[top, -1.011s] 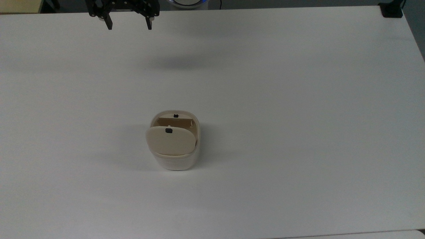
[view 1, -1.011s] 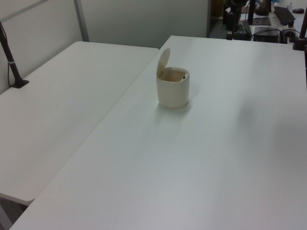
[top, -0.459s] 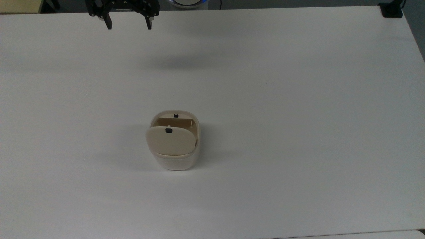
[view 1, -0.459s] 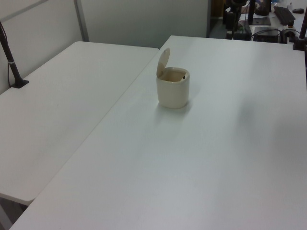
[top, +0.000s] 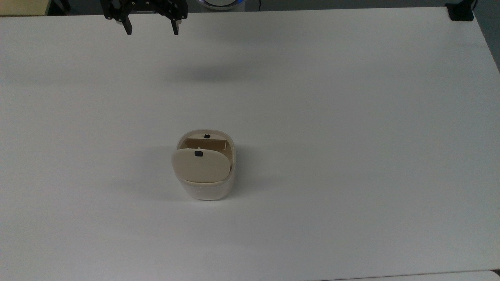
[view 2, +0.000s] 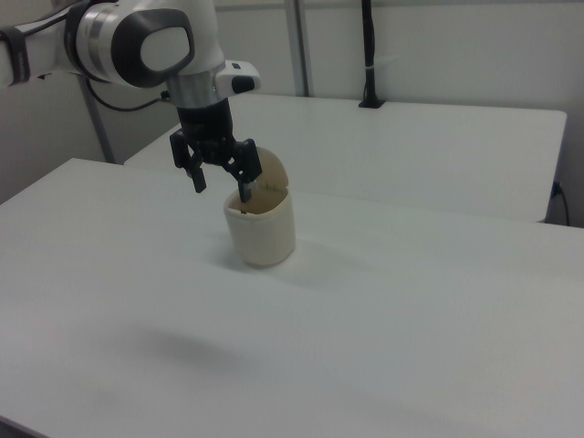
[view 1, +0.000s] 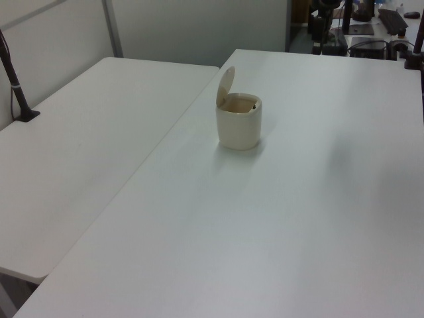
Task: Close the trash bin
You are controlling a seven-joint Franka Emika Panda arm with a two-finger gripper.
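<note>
The trash bin (top: pixel 205 187) is a small cream-white tub near the middle of the white table (top: pixel 351 117). Its beige lid (top: pixel 200 166) stands raised on its hinge, with a small black square mark near its upper edge, and the bin's mouth is uncovered. The left view shows the bin (view 1: pixel 239 122) with the lid (view 1: pixel 225 87) tilted up on the left view's left. In the right view the bin (view 2: pixel 261 228) sits behind my gripper (view 2: pixel 221 185). In the top view my gripper (top: pixel 151 30) hangs open high over the table's far edge, well away from the bin, holding nothing.
A second white table (view 1: pixel 79 152) adjoins on the left view's left, with a black pole clamped to it (view 1: pixel 16 93). A black clamp (top: pixel 461 11) sits at the top view's far right corner. Broad bare tabletop surrounds the bin.
</note>
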